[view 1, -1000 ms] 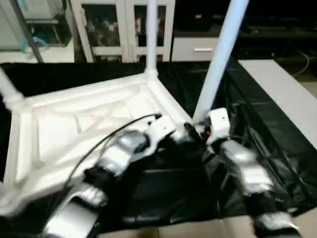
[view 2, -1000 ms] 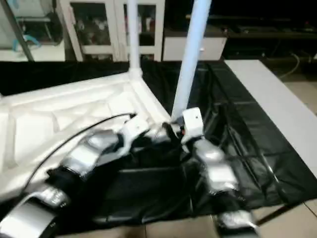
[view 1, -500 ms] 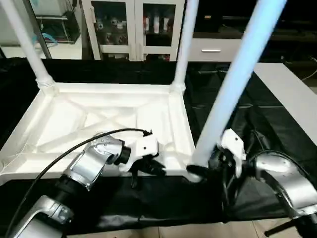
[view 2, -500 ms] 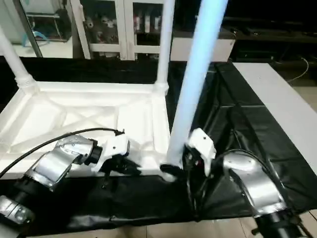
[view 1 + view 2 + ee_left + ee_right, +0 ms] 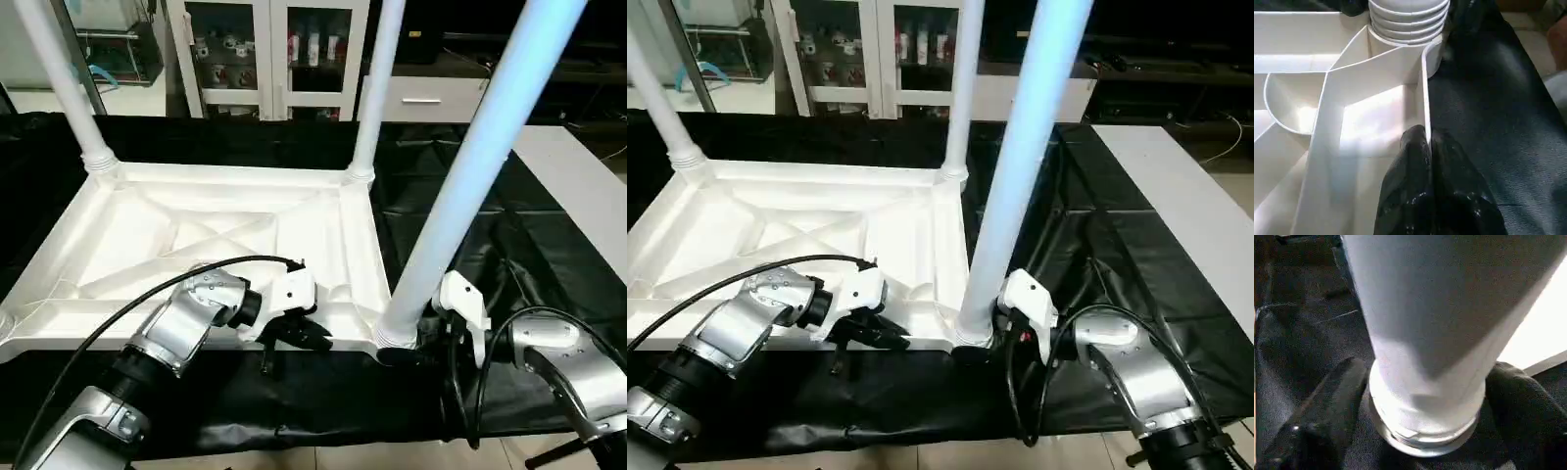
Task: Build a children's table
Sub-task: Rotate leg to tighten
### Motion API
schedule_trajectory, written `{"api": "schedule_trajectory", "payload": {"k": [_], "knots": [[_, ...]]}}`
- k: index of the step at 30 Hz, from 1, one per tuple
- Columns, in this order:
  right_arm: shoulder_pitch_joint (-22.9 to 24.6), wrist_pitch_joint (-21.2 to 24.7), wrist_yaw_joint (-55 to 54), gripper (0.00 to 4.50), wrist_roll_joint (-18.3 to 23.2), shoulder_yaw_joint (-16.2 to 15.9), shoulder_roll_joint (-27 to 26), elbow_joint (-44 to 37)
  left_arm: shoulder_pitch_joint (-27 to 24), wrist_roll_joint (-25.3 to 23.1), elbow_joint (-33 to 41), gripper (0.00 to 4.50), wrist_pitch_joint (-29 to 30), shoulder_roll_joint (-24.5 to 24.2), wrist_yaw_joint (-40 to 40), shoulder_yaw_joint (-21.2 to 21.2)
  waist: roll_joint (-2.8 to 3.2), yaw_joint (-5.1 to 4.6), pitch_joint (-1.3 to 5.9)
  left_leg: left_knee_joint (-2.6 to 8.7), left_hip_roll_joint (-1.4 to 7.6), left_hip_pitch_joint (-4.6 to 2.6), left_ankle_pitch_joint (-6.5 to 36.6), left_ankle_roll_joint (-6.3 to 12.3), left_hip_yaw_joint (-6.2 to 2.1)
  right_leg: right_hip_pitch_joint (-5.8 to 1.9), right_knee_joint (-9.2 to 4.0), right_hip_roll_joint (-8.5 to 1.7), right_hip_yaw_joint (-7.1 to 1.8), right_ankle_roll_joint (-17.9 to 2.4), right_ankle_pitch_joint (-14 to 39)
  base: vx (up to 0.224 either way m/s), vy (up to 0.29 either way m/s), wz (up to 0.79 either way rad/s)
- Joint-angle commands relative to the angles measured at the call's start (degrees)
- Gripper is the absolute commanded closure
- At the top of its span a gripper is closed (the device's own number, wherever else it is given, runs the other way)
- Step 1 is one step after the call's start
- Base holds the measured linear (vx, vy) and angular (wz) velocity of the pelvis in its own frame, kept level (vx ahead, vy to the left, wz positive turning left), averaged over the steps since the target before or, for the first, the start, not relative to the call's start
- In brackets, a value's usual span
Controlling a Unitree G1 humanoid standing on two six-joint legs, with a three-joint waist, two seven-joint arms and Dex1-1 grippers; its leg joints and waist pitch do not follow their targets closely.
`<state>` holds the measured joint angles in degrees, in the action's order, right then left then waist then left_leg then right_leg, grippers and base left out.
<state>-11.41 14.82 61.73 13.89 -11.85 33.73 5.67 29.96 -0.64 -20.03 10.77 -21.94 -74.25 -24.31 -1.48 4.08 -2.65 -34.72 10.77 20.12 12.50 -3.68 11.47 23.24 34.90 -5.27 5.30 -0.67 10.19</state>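
The children's table [image 5: 196,245] lies upside down on a black cloth [image 5: 549,264] across the middle and left of the head views, its X-ribbed underside facing up. Two white legs stand in the far corner sockets: one at the upper left [image 5: 61,83], one near the top centre [image 5: 377,88]. A third leg [image 5: 470,166] rises from the near corner socket at lower centre and leans towards the upper right, looking faintly blue. The left gripper [image 5: 294,335] sits at lower centre-left, on the tabletop's near rim. In the left wrist view its black fingers [image 5: 1415,161] are pressed together with the thin white rim wall [image 5: 1425,98] pinched between them, so it is holding the table's edge; the ribbed base of the third leg [image 5: 1408,19] shows at the top of that frame. The right gripper [image 5: 407,348] is at lower centre-right, at the foot of the third leg. In the right wrist view its two fingers [image 5: 1327,401] stand wide apart, one on each side of the leg's base [image 5: 1425,382]; whether the pads press on it I cannot tell. White cabinets [image 5: 274,49] with glass doors stand along the top of the frame.
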Motion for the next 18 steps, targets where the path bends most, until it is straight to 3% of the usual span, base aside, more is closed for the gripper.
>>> {"api": "schedule_trajectory", "payload": {"k": [1,11,18], "knots": [[0.0,0.7,-0.2,0.91,0.8,0.4,0.0,0.2,1.7,1.7,1.2,4.50,-1.7,1.5,-1.9,-1.0,-0.32,-0.31,3.07,4.49,3.18,-0.28,10.1,3.10,-1.42,-2.84,-4.54,-3.97,-3.61,-12.2,14.9,0.000,0.000,0.00],[0.2,1.1,1.0,1.71,1.4,0.7,-0.5,0.2,1.4,1.8,1.1,4.50,-1.6,1.4,-2.6,-1.1,-0.27,-0.27,3.23,4.39,3.19,-0.31,9.3,3.23,-1.41,-2.92,-4.29,-3.92,-3.59,-12.7,13.0,0.000,0.000,0.00],[0.7,1.5,1.1,1.78,2.5,1.3,-1.5,-0.2,1.1,1.9,0.9,4.50,-1.1,1.4,-2.6,-1.1,-0.48,-0.27,3.28,4.31,3.18,-0.27,8.4,3.65,-1.35,-2.99,-4.09,-3.90,-3.60,-13.3,11.5,0.000,0.000,0.00]]}}
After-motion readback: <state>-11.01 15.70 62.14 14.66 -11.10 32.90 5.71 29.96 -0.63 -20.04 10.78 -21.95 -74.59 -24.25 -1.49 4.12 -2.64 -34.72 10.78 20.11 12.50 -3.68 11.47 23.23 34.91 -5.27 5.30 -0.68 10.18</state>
